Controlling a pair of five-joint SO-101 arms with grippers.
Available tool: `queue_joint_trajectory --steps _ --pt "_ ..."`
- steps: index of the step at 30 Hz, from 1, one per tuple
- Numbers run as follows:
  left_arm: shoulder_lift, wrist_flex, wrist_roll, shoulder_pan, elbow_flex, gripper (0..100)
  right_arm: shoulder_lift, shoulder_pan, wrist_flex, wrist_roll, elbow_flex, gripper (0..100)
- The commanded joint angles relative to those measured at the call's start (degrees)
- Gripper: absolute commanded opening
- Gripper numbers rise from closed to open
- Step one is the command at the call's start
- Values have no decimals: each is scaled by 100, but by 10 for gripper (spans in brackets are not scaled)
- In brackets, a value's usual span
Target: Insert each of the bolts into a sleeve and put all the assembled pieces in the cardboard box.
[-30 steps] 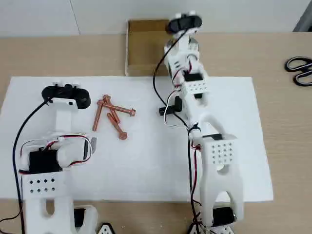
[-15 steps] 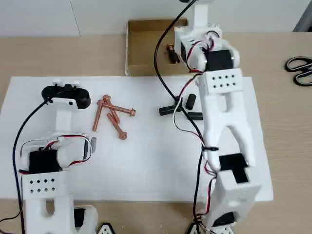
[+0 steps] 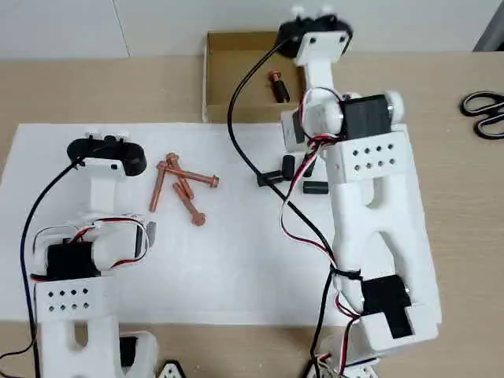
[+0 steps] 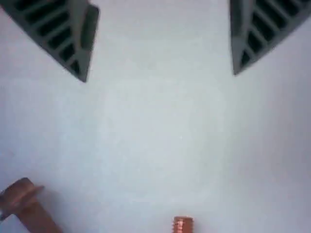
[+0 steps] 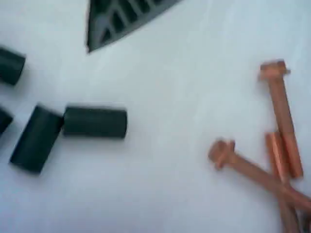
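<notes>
Several copper bolts lie in a loose pile on the white mat, just right of my left gripper. That gripper hovers open over bare mat, a bolt head and a bolt tip close by. Several black sleeves lie mid-mat beside the right arm; the right wrist view has them opposite the bolts. One bolt in a sleeve rests inside the cardboard box. My right gripper hangs by the box's right edge, one finger visible, holding nothing.
The white mat covers most of the wooden table. Black scissors lie at the far right edge. The right arm's wires trail over the mat near the sleeves.
The right arm has shifted slightly by the box; the bolt-in-sleeve piece still lies inside. The left arm and the loose bolts have not moved.
</notes>
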Motion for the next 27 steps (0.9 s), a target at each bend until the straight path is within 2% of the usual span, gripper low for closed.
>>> queue_joint_trajectory --steps 1,5,13,17,22,27 --pt "-53 -97 9 -9 -31 183 -207 -127 13 62 545 259" --pt "-53 -114 9 -9 -31 183 -198 -224 -233 70 1292 262" --pt "-53 -114 9 -9 -31 183 -198 -127 -2149 70 2655 261" --pt "-53 -114 9 -9 -22 183 -198 57 -2607 158 3226 261" --pt "-53 -105 9 -9 -22 182 -198 338 -2580 1767 3429 262" --pt "-53 -79 18 -35 -22 182 -198 409 -2132 3323 3420 262"
